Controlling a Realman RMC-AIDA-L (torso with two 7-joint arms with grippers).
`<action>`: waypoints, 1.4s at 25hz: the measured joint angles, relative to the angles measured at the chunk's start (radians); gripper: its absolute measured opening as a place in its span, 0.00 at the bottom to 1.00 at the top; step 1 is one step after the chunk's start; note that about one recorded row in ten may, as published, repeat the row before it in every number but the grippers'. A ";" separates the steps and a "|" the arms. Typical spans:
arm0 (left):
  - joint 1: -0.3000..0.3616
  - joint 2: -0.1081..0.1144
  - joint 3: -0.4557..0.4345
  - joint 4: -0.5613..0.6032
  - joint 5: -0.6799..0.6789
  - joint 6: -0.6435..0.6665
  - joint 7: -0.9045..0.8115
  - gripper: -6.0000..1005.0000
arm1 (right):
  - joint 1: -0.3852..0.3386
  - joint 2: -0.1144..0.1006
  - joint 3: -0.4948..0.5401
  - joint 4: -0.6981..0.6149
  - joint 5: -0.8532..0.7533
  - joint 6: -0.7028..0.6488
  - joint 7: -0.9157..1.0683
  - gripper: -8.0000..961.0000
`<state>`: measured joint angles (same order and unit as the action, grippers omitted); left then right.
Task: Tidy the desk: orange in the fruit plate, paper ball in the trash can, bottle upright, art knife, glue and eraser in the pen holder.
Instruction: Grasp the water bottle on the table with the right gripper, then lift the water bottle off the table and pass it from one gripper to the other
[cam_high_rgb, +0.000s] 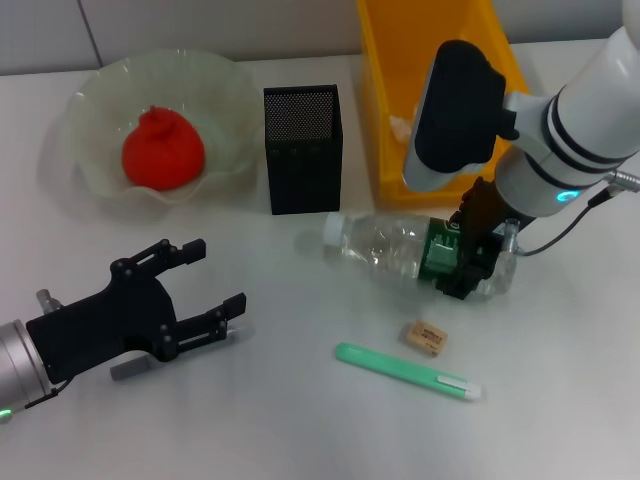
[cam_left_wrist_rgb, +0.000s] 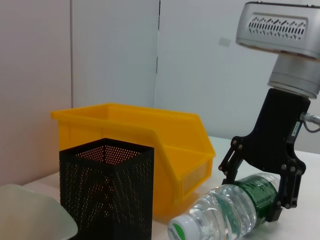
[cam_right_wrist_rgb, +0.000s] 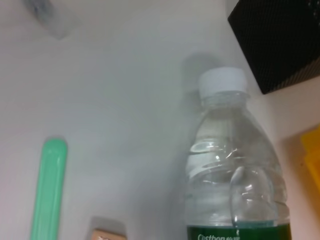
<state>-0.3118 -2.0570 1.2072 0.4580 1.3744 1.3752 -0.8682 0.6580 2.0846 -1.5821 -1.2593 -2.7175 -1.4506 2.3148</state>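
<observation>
One orange (cam_high_rgb: 163, 152) already sits in the fruit plate (cam_high_rgb: 95, 185), left of the pen holder (cam_high_rgb: 303, 148). The one bottle (cam_high_rgb: 400, 250) lies flat just before the holder; the right hand (cam_high_rgb: 470, 255) straddles its label, fingers not clearly clamped. One eraser (cam_high_rgb: 425, 337) and one green knife (cam_high_rgb: 405, 370) wait nearer the robot. The left hand (cam_high_rgb: 205, 290) idles spread and empty. A white scrap shows in the trash can (cam_high_rgb: 385, 130).

Right pincer (cam_high_rgb: 474, 262) lowered, spread; left pincer (cam_high_rgb: 213, 290) spread.
</observation>
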 joint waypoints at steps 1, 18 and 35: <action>-0.001 0.000 0.000 0.000 0.000 0.000 0.000 0.83 | 0.001 0.000 -0.005 0.006 0.001 0.006 0.000 0.88; 0.001 0.000 0.000 -0.001 0.000 -0.001 0.000 0.83 | 0.003 0.002 -0.063 0.037 0.012 0.067 0.013 0.83; 0.006 -0.002 -0.004 0.000 0.000 0.002 0.001 0.83 | -0.024 0.000 -0.054 -0.012 0.010 0.068 0.022 0.80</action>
<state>-0.3058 -2.0587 1.2033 0.4582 1.3744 1.3770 -0.8667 0.6338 2.0845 -1.6365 -1.2716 -2.7070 -1.3827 2.3365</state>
